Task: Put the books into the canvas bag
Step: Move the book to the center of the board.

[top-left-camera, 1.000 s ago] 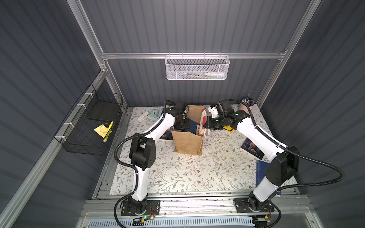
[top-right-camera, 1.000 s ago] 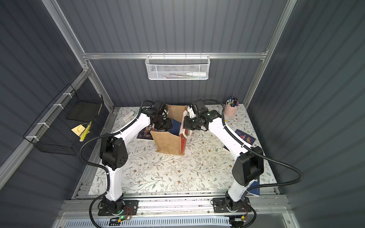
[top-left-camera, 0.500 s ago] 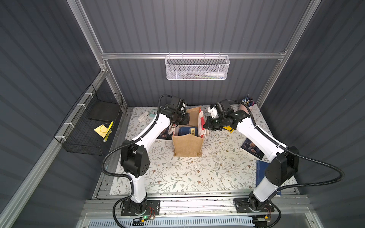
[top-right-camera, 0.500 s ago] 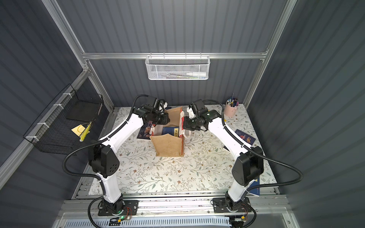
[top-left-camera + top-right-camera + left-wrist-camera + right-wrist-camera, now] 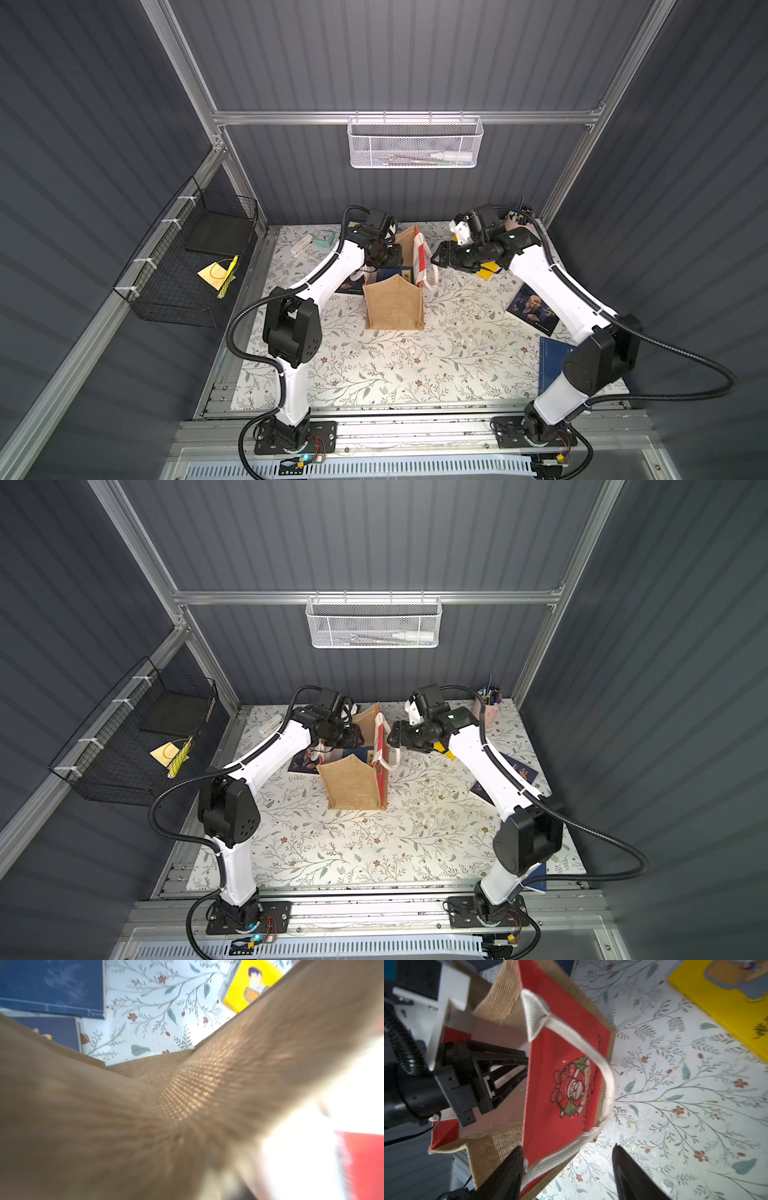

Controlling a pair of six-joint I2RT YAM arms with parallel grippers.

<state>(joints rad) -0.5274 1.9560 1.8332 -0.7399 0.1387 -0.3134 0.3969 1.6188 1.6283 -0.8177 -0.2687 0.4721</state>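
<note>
The canvas bag [image 5: 394,305] stands upright mid-table, and a navy book [image 5: 390,275] shows inside its mouth. My left gripper [image 5: 388,255] reaches into the bag at its far left side. Its fingers [image 5: 500,1057] run behind the red panel [image 5: 564,1084], which hides the tips; the left wrist view shows mostly burlap [image 5: 187,1095]. My right gripper [image 5: 566,1167] is open beside the bag's right side, with the white handle [image 5: 591,1053] hanging loose between its fingers. On the table lie a yellow book [image 5: 486,271], two portrait books [image 5: 532,309] [image 5: 351,286] and a navy book [image 5: 552,365].
A mint clock [image 5: 325,237] and a pen cup [image 5: 488,710] stand along the table's back edge. On the left wall hangs a black wire basket [image 5: 187,266], and a white mesh basket [image 5: 413,141] on the back wall. One more navy book lies beyond the bag.
My right gripper has opened and let go of the bag's right side. The left gripper rose over the bag's far left rim, then came back down into the mouth.
</note>
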